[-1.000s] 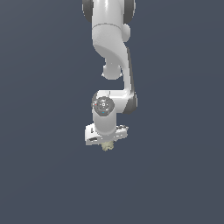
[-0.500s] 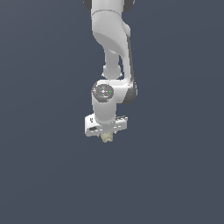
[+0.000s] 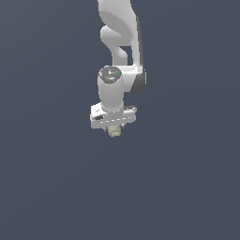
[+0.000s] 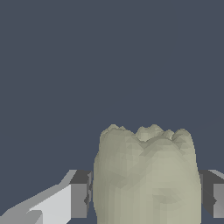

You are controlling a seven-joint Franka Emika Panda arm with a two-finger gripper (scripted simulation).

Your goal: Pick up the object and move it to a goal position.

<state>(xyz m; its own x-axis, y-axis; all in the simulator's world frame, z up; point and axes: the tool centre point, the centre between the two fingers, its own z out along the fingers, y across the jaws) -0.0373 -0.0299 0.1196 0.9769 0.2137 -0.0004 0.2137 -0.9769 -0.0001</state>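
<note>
One object [image 4: 146, 175], pale yellowish-beige and lumpy, sits clamped between the claw's [image 3: 114, 127] two dark pads [image 4: 81, 194], one pad pressed against each flank in the wrist view. From the exterior view the object [image 3: 114, 132] pokes out just below the white gripper body, much narrower than it, tucked right under the fingers. So the claw is closed on the object.

Progress, as a judgement: the pick looks done, grasp is on, and nothing is visible touching the object from below, so it reads as lifted. What's left is carrying it to the goal and stopping there. No goal marker shows in either view, so can't say how near the goal is.

Room around: only flat dark blue-grey background on every side of the claw, no edges, walls or other things in sight. Below the claw, to either side and beyond it looks free. The only nearby body is the arm [image 3: 119, 42] itself, rising above the claw. No surface line is visible, so height over any floor can't be told.
</note>
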